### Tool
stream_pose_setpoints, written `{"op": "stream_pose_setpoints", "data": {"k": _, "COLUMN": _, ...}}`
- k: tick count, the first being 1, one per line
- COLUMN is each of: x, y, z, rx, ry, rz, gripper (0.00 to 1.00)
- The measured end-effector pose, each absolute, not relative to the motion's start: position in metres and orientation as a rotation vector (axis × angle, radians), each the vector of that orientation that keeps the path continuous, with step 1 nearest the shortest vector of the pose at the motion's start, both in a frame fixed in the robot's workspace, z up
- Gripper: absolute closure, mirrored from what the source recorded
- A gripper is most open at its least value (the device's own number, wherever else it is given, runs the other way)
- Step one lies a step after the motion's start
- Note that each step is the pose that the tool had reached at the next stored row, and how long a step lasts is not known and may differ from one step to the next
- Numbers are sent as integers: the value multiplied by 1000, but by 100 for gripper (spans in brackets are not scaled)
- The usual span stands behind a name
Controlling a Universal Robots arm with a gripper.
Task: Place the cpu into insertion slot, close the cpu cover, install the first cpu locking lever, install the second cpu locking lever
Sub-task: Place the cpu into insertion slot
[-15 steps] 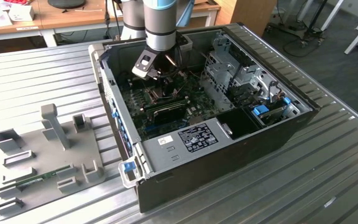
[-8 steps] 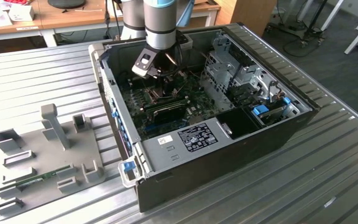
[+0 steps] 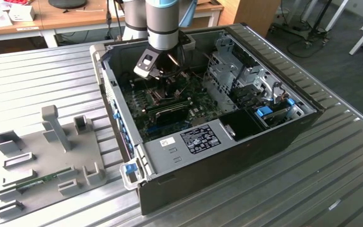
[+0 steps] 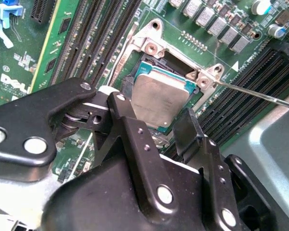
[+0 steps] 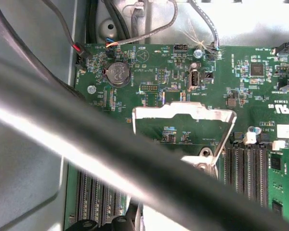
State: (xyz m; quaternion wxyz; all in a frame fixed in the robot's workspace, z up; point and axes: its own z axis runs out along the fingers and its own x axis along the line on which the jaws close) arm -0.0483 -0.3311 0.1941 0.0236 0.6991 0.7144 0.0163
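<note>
We see an open computer case lying on a slatted metal table, its green motherboard facing up, with the arm reaching down between a case wall and the drive cages. In the second wrist view the gripper hangs low over the insertion slot. Its black fingers are closed on opposite sides of the cpu, a thin silvery square in or just above the socket's centre, with long black memory slots close on both sides. In the first wrist view the cpu cover, a silvery windowed frame, stands tilted up on its hinge.
</note>
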Motion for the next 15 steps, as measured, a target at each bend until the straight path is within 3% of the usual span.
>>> {"op": "stream_pose_setpoints", "data": {"k": 15, "x": -48, "y": -331, "z": 189, "rx": 2164, "ry": 2211, "rz": 50, "gripper": 42}}
